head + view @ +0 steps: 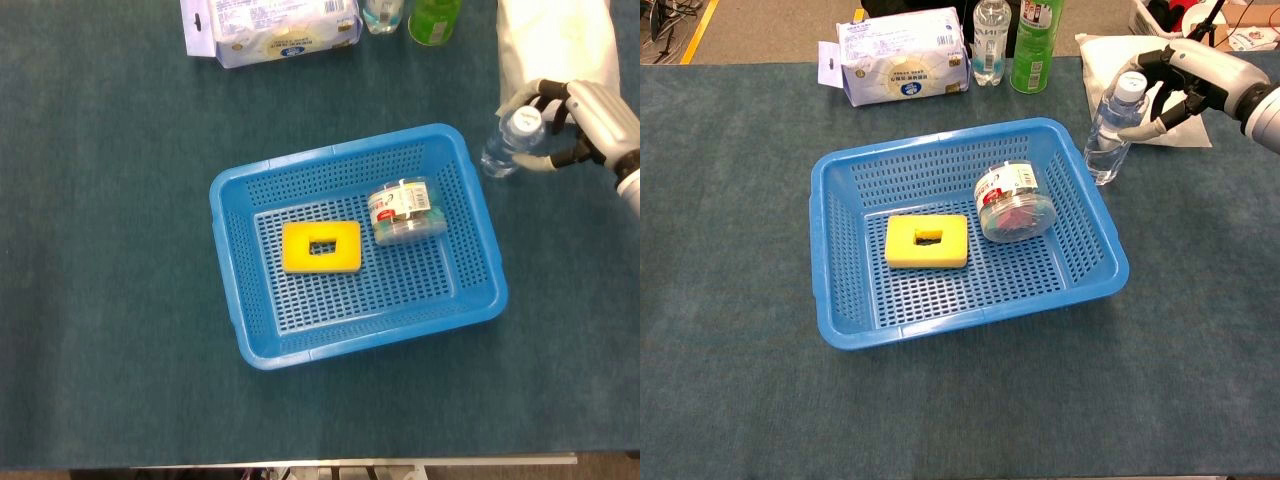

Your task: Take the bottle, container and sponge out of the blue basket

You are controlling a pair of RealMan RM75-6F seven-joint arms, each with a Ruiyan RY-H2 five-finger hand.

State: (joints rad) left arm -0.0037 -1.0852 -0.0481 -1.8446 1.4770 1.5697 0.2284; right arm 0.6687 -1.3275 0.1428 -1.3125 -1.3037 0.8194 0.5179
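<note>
Right hand (1192,80): its fingers (1159,103) curl around the neck and cap end of the bottle (1110,130), opening to let it go.
Left hand: in neither view.
Bottle: clear plastic with a white cap, outside the blue basket (840,330), just beside its far right corner; it stands upright on the tabletop (730,200). The head view shows the same loosened fingers around the bottle (505,145).
Blue basket: perforated, rectangular, in the middle of the tabletop; in the head view its rim (225,300) sits slightly skewed to the tabletop edge.
Inside the basket, right part: the container (1010,204), a round clear tub with a printed label and reddish contents, lying on its side on the basket floor.
Inside the basket, left of centre: the sponge (927,241), yellow, flat, with a small slot in its top; near the container but apart from it.
Behind the bottle: a white bag (1110,65) lying flat.
Far edge: a white-and-blue packet (902,55), a clear bottle (991,40) and a green bottle (1036,32) standing side by side.
</note>
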